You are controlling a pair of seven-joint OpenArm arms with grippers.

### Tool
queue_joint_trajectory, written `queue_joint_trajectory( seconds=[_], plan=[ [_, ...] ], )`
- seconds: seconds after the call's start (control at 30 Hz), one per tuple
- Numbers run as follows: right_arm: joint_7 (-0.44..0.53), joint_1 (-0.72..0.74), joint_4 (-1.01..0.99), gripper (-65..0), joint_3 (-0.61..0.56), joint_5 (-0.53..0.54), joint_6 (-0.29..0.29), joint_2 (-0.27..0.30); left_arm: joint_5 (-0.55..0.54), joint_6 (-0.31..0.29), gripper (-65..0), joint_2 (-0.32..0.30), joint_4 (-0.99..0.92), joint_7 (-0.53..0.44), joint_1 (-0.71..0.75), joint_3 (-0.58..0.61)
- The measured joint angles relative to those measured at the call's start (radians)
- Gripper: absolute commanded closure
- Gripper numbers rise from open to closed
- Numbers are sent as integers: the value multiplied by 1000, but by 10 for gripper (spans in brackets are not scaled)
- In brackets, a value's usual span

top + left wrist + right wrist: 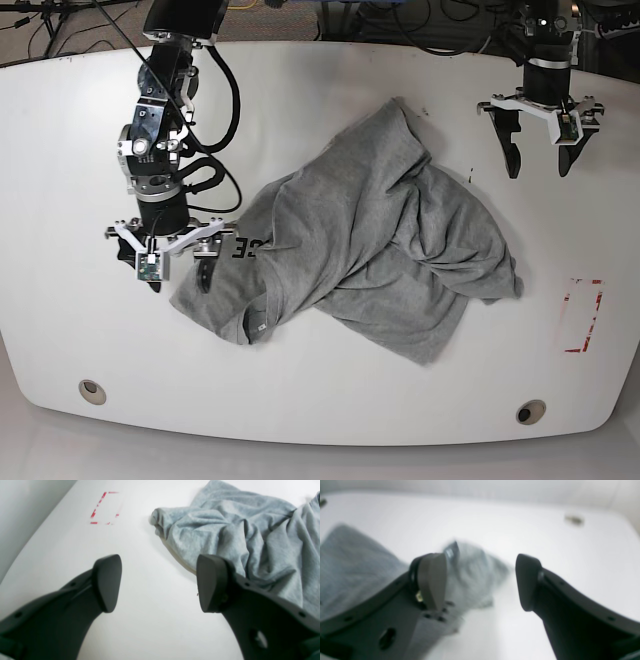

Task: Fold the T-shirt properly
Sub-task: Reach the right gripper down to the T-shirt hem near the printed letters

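The T-shirt (380,230) is soft heather-grey cloth, matt and rumpled. The bench (330,390) looks smooth, white and faintly glossy. Each hand, left hand (158,583) and right hand (480,582), has matt black plastic fingers.

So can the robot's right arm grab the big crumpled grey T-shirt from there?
Probably yes. The right gripper hangs open right at the edge of the crumpled grey T-shirt, and nothing sits between them.

T-shirt (370,240) | heather grey, black chest print | crumpled, unfolded, partly bunched | mid-table, neck twd front-left
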Motion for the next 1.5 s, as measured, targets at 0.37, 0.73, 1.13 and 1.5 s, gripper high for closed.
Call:
queue_joint_trajectory(
  seconds=[0.37,0.73,1.13,1.5],
  plan=[
    [-34,26,-82,-407,-29,2,-11,13,0,-7,-435,15,-45,32,-87,-3],
    [-28,111,-282,-411,-43,29,-22,24,0,-8,-436,16,-51,39,-79,2],
    [30,141,-303,-395,-111,174,-18,13,15,-7,-451,12,-39,21,-94,7],
    [34,242,-346,-399,-128,146,-2,13,69,-10,-470,14,-51,175,-163,12]
  ],
)
